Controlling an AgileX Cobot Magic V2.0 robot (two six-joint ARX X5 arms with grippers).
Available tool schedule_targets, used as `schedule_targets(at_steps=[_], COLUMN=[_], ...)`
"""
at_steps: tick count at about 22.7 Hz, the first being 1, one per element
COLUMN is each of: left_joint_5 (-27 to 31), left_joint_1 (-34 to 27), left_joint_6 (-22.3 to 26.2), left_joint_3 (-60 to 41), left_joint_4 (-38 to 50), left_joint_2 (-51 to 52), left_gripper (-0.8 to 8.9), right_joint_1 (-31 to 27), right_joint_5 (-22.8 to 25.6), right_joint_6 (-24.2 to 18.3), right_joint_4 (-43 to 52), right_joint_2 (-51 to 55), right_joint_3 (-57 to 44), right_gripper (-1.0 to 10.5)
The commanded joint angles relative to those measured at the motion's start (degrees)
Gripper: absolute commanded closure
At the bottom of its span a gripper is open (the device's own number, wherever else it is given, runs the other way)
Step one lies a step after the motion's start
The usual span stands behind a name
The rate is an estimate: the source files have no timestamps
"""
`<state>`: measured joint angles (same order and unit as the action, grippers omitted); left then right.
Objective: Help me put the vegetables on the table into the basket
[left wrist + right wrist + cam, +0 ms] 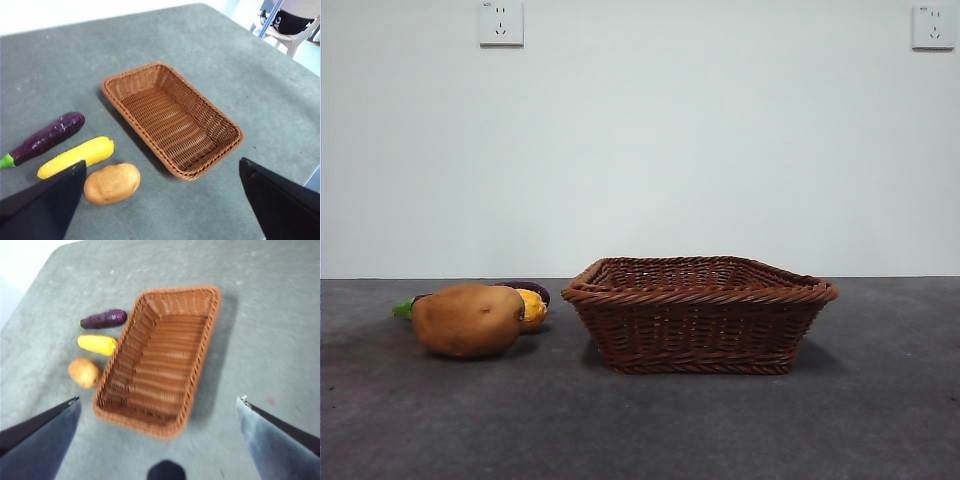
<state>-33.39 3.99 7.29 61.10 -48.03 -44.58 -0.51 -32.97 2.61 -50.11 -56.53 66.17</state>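
The brown wicker basket (698,312) (172,120) (159,359) stands empty on the grey table (640,430). Left of it lie three vegetables in a row: a tan potato (468,319) (111,183) (84,372) nearest the front camera, a yellow piece (532,305) (76,157) (97,344) behind it, and a purple eggplant (525,288) (46,138) (103,319) with a green stem farthest back. Both grippers hover high above the table, out of the front view. My left gripper (160,200) is open clear of the basket and potato. My right gripper (157,432) is open short of the basket's near end.
A white wall with two power sockets (501,23) (933,27) backs the table. A chair (290,27) stands beyond the table's far corner in the left wrist view. Bare table surface lies right of the basket and in front of it.
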Motion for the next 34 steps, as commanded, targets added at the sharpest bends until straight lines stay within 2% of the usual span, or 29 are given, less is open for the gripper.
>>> schedule_targets(at_steps=[1,6,11,15,17,22,23,26,30,32,34], left_joint_5=[-0.1,0.0,0.0,0.0,0.0,0.0,0.0,0.4,0.4,0.4,0.4], left_joint_1=[0.2,0.2,0.2,0.2,0.2,0.2,0.2,0.2,0.2,0.2,0.2], left_joint_6=[0.5,1.3,2.4,3.5,3.5,3.9,4.1,5.4,10.5,11.3,12.2], left_joint_3=[0.1,0.1,0.1,0.1,0.1,0.1,0.1,0.1,0.1,0.1,0.1], left_joint_4=[0.2,0.2,0.1,0.3,0.5,0.5,0.5,0.5,0.6,0.9,1.2], left_joint_2=[-0.4,-2.6,-4.5,-4.9,-5.1,-5.9,-6.1,-7.3,-10.3,-12.6,-14.8], left_gripper=[1.53,1.53,1.53,1.53,1.53,1.53,1.53,1.53,1.53,1.53,1.53], right_joint_1=[2.9,10.3,14.4,16.3,16.7,16.7,16.7,16.7,17.0,17.0,17.0], right_joint_5=[1.8,9.6,13.6,16.9,17.4,17.7,18.1,18.2,18.1,18.0,18.0], right_joint_6=[1.9,1.6,1.6,1.6,1.6,1.9,1.9,2.3,2.3,2.3,2.3], right_joint_4=[2.4,3.7,3.4,4.0,4.3,6.5,7.1,8.7,8.5,8.9,9.5], right_joint_2=[-7.9,-27.6,-42.8,-49.8,-52.5,-57.1,-57.6,-58.7,-60.0,-60.0,-60.0], right_joint_3=[2.3,11.4,19.6,21.3,21.3,21.3,21.3,21.3,21.3,21.3,21.3], right_gripper=[3.2,3.2,3.2,3.2,3.8,3.9,4.2,6.7,7.0,9.2,9.5])
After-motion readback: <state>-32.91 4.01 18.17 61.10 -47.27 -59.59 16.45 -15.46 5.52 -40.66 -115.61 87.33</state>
